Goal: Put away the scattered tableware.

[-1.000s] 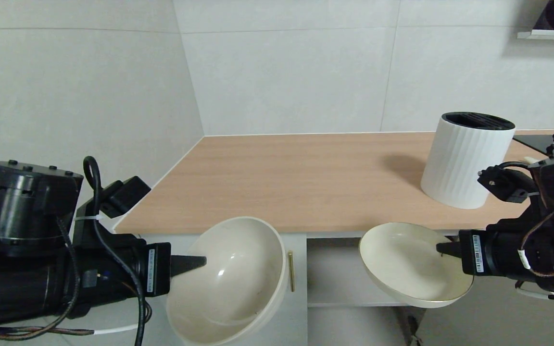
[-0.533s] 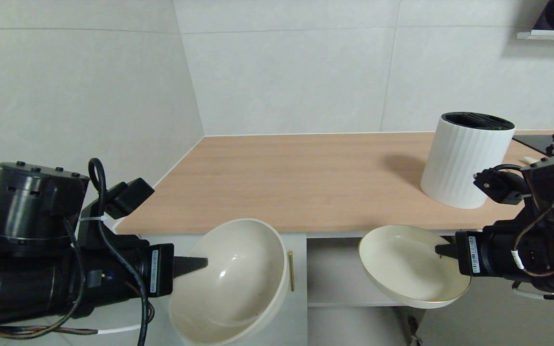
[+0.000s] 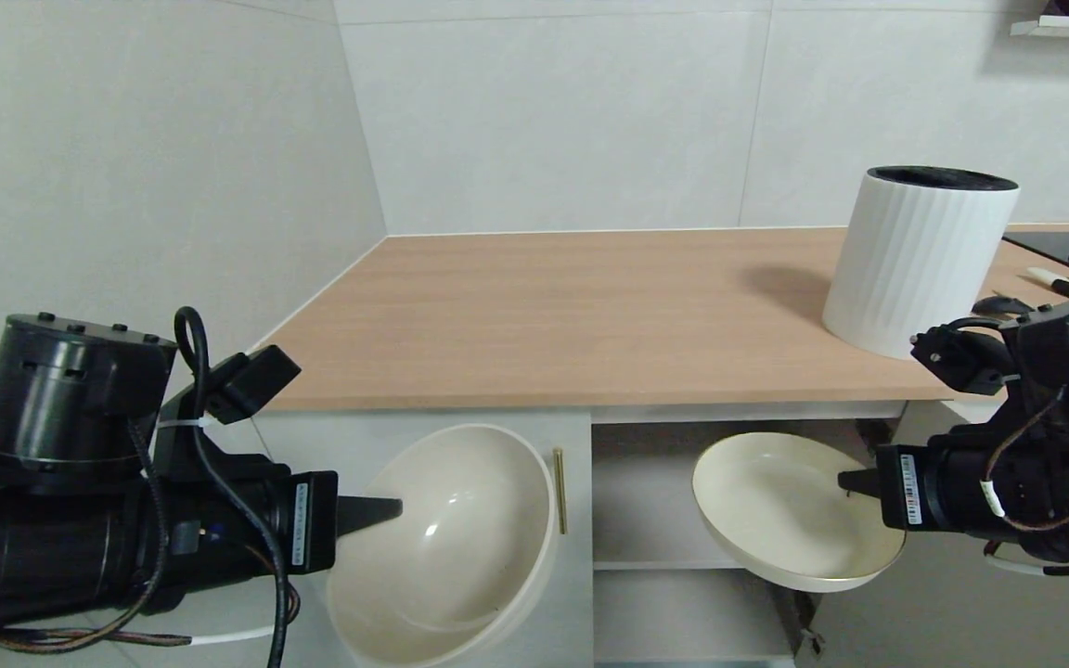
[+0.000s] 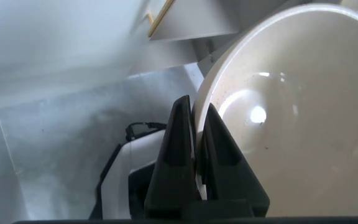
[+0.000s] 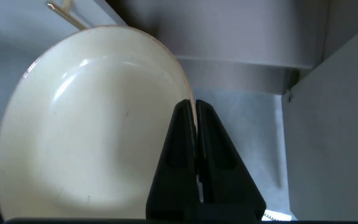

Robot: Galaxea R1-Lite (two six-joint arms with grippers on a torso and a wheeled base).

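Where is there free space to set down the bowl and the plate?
The countertop is bare from the left wall to the white container. The open cabinet shelf behind the plate is free too. Crowded: the right end past the container, where small utensils lie.

A broad stretch of the worktop (image 3: 572, 315) is left bare from the wall corner to the white ribbed canister (image 3: 915, 260), by which the right end is blocked. Small utensils (image 3: 1054, 280), hard to make out, are seen beyond it. Beneath the worktop edge, the open cupboard (image 3: 641, 492) can be entered from the front; its space is divided by a shelf (image 3: 655, 563), and its mouth is partly covered by the plate (image 3: 790, 520). To its left, passage is closed off by a door (image 3: 340, 441) with a handle (image 3: 560, 492), before which the bowl (image 3: 446, 547) is held.
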